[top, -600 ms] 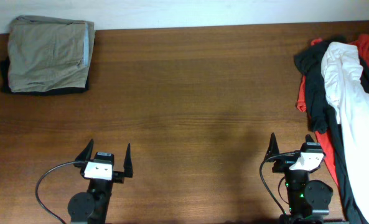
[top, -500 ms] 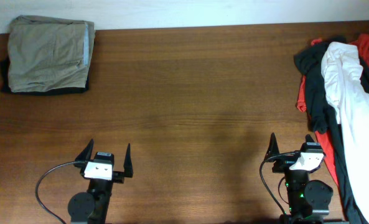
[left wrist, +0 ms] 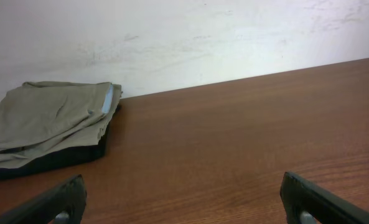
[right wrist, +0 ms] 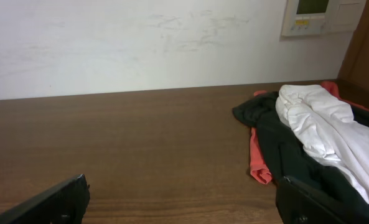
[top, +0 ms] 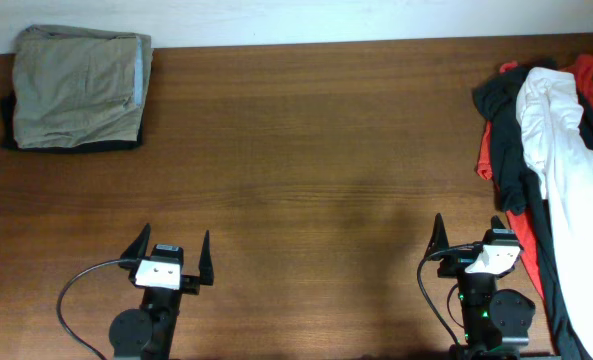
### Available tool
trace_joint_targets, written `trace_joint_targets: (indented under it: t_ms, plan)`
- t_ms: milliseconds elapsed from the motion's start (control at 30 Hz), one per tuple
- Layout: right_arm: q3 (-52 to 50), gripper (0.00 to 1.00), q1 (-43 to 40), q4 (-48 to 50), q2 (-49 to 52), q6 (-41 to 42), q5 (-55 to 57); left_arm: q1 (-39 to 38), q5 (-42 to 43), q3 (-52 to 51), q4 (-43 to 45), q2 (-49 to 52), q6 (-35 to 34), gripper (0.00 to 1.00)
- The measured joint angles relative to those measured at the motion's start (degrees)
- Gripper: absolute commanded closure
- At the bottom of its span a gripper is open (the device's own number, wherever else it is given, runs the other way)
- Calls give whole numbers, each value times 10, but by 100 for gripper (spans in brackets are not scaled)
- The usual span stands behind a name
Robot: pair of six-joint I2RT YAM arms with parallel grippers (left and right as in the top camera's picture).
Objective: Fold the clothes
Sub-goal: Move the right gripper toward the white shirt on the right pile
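Note:
A heap of unfolded clothes lies at the table's right edge: a white garment (top: 561, 160) on top of a black one (top: 504, 120) and a red one (top: 488, 150). The right wrist view shows the white (right wrist: 321, 124), black (right wrist: 284, 146) and red (right wrist: 259, 165) garments at right. A folded khaki garment (top: 76, 85) sits on a dark folded one at the far left; it also shows in the left wrist view (left wrist: 47, 118). My left gripper (top: 172, 250) (left wrist: 184, 202) is open and empty near the front edge. My right gripper (top: 473, 240) (right wrist: 184, 199) is open and empty beside the heap.
The brown wooden table (top: 306, 150) spans the view, with a white wall behind it. A wall control panel (right wrist: 312, 15) hangs at the upper right of the right wrist view. Black cables (top: 76, 290) loop by the arm bases at the front edge.

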Motion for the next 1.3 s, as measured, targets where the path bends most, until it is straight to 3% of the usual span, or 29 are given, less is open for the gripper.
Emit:
trace_joint_targets:
  t_ms: [1100,1167,1300]
  plan:
    - [0,2,0,4,0,0,0,0,0,0,0,0,0,1]
    - [0,1,0,57,0,30,-32,0,0,0,0,0,0,1]
    - [0,1,0,104,0,172,-159,0,0,0,0,0,0,1]
